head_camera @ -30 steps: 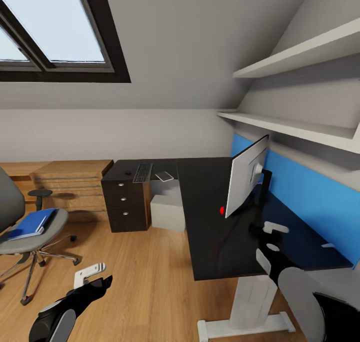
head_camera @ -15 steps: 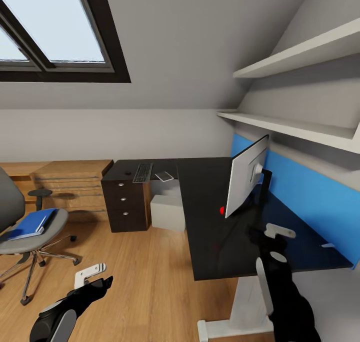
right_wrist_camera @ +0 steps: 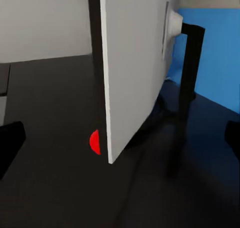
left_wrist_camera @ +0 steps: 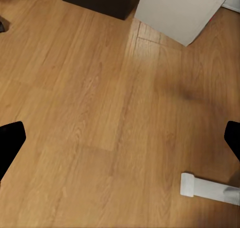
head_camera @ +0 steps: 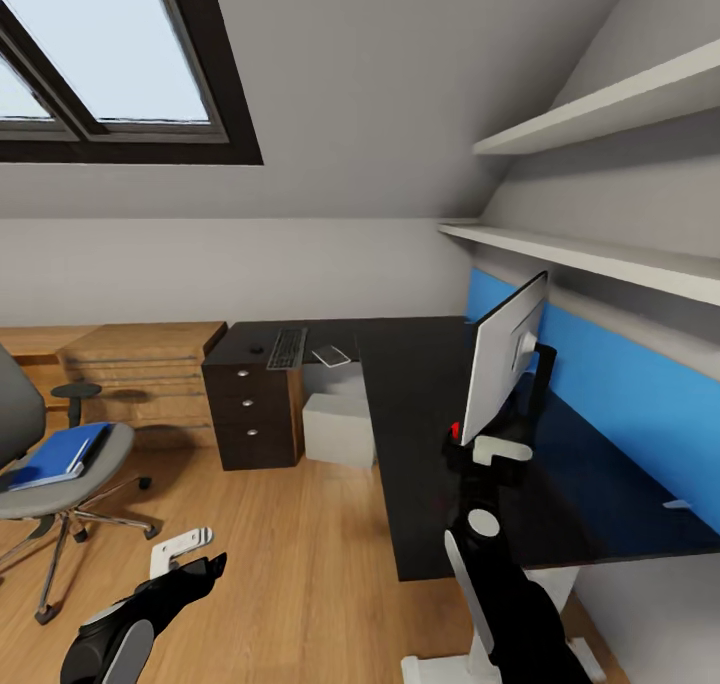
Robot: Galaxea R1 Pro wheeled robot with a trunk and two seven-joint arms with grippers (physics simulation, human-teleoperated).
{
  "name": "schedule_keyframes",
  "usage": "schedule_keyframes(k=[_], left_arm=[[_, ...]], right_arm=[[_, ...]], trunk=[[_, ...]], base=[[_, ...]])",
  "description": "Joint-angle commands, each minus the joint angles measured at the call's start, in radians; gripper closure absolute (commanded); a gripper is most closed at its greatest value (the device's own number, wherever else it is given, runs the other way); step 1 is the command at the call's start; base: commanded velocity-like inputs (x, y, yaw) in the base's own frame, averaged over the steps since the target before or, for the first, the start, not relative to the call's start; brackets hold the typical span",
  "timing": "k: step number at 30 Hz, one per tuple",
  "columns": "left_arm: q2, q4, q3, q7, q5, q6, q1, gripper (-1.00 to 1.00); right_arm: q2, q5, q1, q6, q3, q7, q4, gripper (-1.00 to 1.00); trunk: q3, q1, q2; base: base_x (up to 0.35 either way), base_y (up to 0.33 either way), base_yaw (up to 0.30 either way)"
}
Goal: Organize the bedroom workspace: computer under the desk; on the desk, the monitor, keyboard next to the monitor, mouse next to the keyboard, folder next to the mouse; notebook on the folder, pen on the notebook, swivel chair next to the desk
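**Right arm at the monitor, ready to turn it**

I hold the right end effector (head_camera: 487, 456) just before the near edge of the monitor (head_camera: 508, 356), with its fingers spread wide apart and empty. The monitor stands on the worktop (head_camera: 420, 434), showing me its grey back. I judge the step is setting the monitor right. Next I must close on its edge gently, without tipping it. The left end effector (head_camera: 180, 554) hangs open over the floor (left_wrist_camera: 100, 113). The folder (head_camera: 55, 454) waits on the swivel chair (head_camera: 40, 484).
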Motion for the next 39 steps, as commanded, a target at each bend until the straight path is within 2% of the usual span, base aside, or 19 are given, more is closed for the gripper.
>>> schedule_keyframes(k=[1, 10, 15, 24, 39], left_arm=[[0.000, 0.003, -0.001, 0.009, 0.011, 0.003, -0.001, -1.00], [-0.001, 0.026, -0.005, 0.010, 0.009, 0.001, -0.001, -1.00], [-0.001, 0.029, -0.009, 0.010, 0.009, 0.001, -0.001, -1.00], [-0.001, 0.030, -0.011, 0.010, 0.009, 0.001, -0.001, -1.00], [-0.001, 0.030, -0.011, 0.010, 0.009, 0.001, -0.001, -1.00]], right_arm=[[-0.001, 0.014, 0.001, -0.011, 0.006, -0.006, 0.010, -1.00], [-0.014, 0.027, 0.002, -0.038, 0.008, -0.010, 0.041, -1.00], [-0.020, 0.028, 0.002, -0.059, 0.007, -0.020, 0.046, -1.00], [-0.022, 0.027, 0.002, -0.075, 0.006, -0.145, 0.048, -1.00], [-0.022, 0.026, 0.002, -0.075, 0.004, -0.162, 0.048, -1.00]], trunk=[[-0.001, 0.001, -0.001], [-0.001, 0.001, -0.001], [-0.001, 0.001, -0.001], [-0.001, 0.001, -0.001], [-0.001, 0.001, -0.001]], base=[[0.285, 0.172, 0.000], [0.268, 0.137, 0.000], [0.094, 0.024, 0.000], [0.040, 0.004, 0.000], [0.090, 0.000, 0.000]])
